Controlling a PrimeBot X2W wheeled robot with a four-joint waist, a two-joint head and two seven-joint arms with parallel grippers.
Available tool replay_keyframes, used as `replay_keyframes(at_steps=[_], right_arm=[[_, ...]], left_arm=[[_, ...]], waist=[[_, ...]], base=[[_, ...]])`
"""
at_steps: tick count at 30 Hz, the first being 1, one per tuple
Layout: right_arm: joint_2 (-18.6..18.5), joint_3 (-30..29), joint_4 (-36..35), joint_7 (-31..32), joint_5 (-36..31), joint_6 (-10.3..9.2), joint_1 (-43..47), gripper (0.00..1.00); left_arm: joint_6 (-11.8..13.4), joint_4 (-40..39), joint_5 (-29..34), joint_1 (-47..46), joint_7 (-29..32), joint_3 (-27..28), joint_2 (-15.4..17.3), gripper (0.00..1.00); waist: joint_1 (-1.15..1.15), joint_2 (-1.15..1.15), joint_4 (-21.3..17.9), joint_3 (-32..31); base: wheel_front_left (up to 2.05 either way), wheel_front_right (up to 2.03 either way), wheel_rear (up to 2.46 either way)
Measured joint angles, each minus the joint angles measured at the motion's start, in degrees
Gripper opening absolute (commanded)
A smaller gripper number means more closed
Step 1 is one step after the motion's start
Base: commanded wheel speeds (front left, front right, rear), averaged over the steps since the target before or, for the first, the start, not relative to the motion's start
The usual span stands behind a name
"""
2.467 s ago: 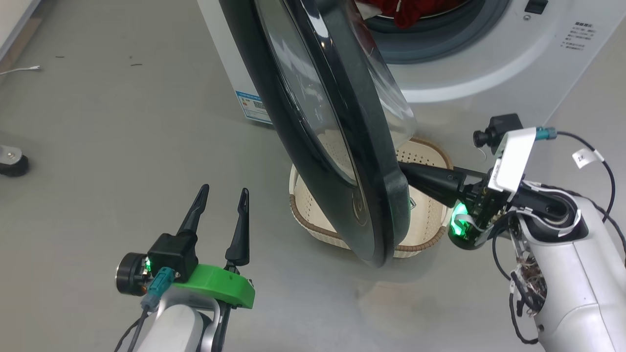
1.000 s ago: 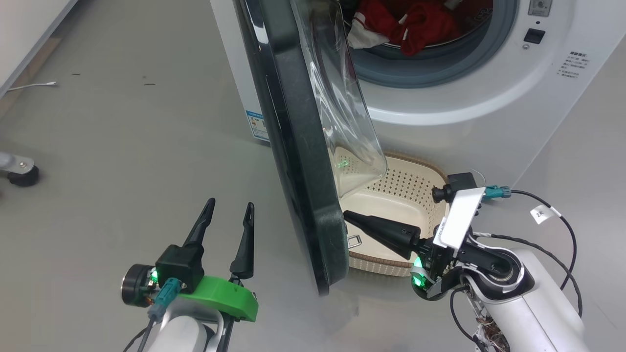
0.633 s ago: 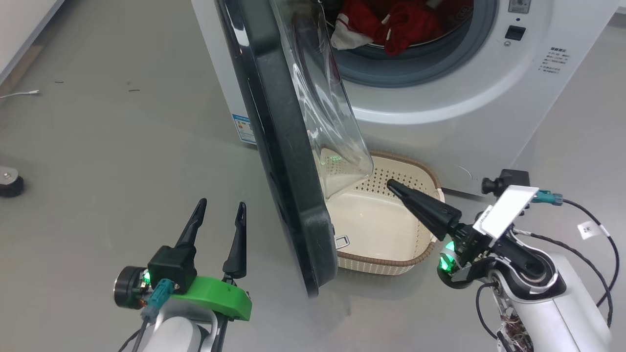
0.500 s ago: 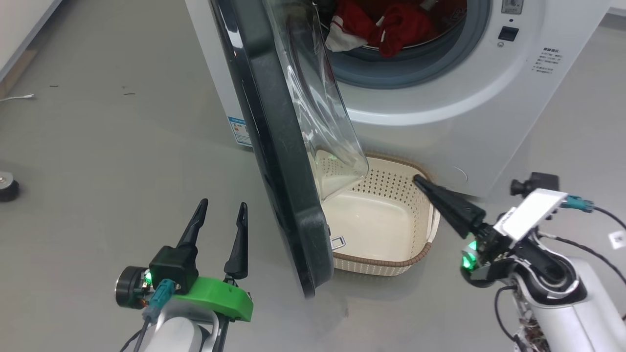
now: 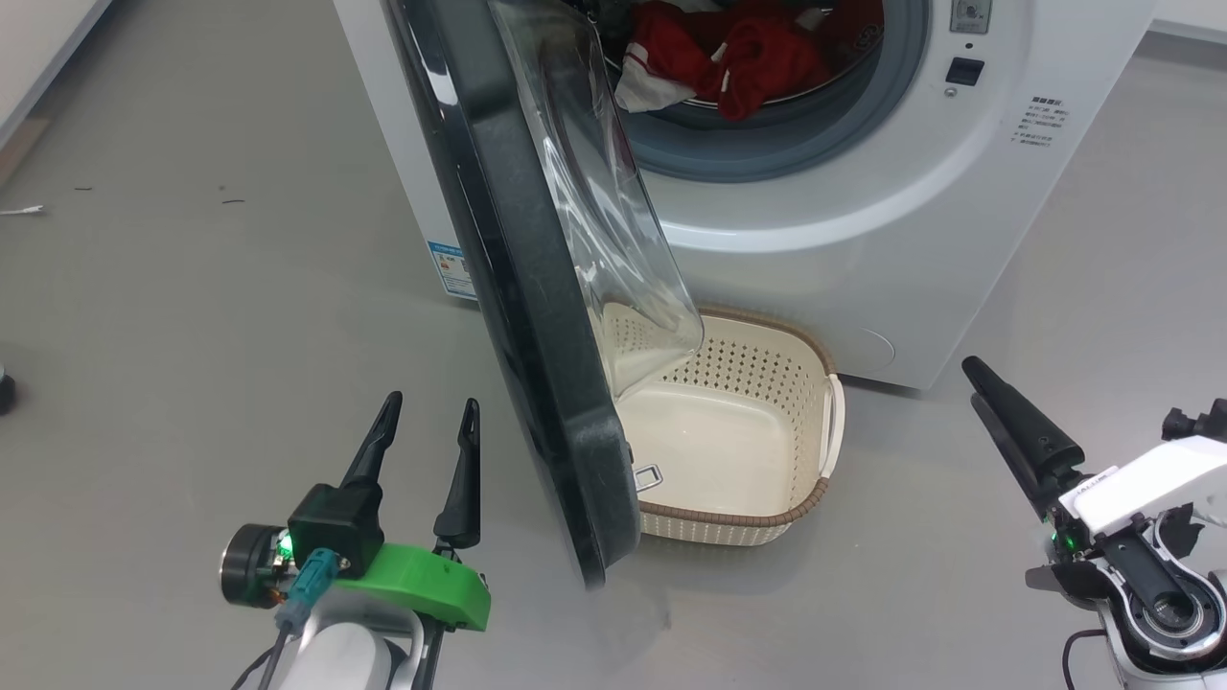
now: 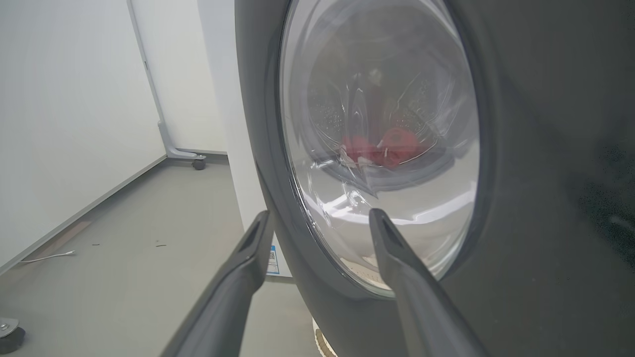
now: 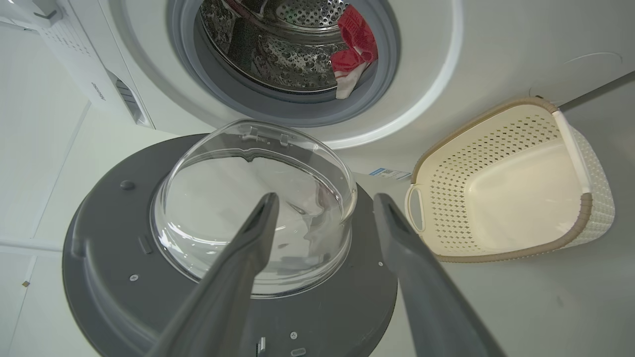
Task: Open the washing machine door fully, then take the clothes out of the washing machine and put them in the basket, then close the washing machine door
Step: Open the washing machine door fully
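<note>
The washing machine (image 5: 863, 211) stands with its door (image 5: 518, 287) swung out toward me, edge-on, the glass bowl facing right. Red clothes (image 5: 738, 57) lie in the drum; they also show through the door glass (image 6: 382, 148). The basket (image 5: 757, 522) sits empty on the floor under the door. My left gripper (image 5: 430, 402) is open just left of the door's outer face (image 6: 545, 198). My right gripper (image 5: 972, 381) is open and holds nothing, on the far side of the basket from the door. It faces the door's inner side (image 7: 99, 277), the basket (image 7: 496, 258) and the clothes (image 7: 354, 49).
Grey floor surrounds the machine. A thin white cable (image 5: 19, 209) lies at the far left. A frame leg on a caster (image 6: 198, 162) stands by the white wall, and another caster (image 6: 7, 337) is near my left arm.
My right gripper has drawn back to the right, away from the door's inner side and the basket, and has opened. The door stands wider open. The head view has shifted.
</note>
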Motion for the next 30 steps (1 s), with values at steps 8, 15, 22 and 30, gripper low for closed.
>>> replay_keyframes(at_steps=[8, 15, 22, 30], right_arm=[[-2.38, 0.78, -1.07, -6.97, -11.24, 0.02, 4.69, 1.0], [-5.6, 1.47, -0.57, -15.24, -24.01, 0.03, 7.42, 1.0], [-10.12, -0.41, 1.42, -26.21, -40.72, -0.88, 9.43, 1.0], [-13.26, -1.55, 0.92, -38.38, -56.11, -6.67, 9.33, 1.0]], left_arm=[[0.0, 0.76, 0.49, 0.26, 0.0, 0.37, 0.05, 1.0], [0.0, 1.31, 0.54, 0.7, 0.0, 0.51, 0.08, 1.0], [0.0, 1.52, 1.13, 1.07, 0.0, 0.54, 0.1, 1.0], [0.0, 1.71, 1.49, 1.08, 0.0, 0.68, 0.1, 1.0]], waist=[[0.0, 0.0, -0.59, -0.95], [0.0, 0.0, -0.76, -1.98], [0.0, 0.0, -1.08, -2.58], [0.0, 0.0, -1.63, -2.81]], base=[[0.0, 0.0, 0.0], [0.0, 0.0, 0.0], [0.0, 0.0, 0.0], [0.0, 0.0, 0.0]])
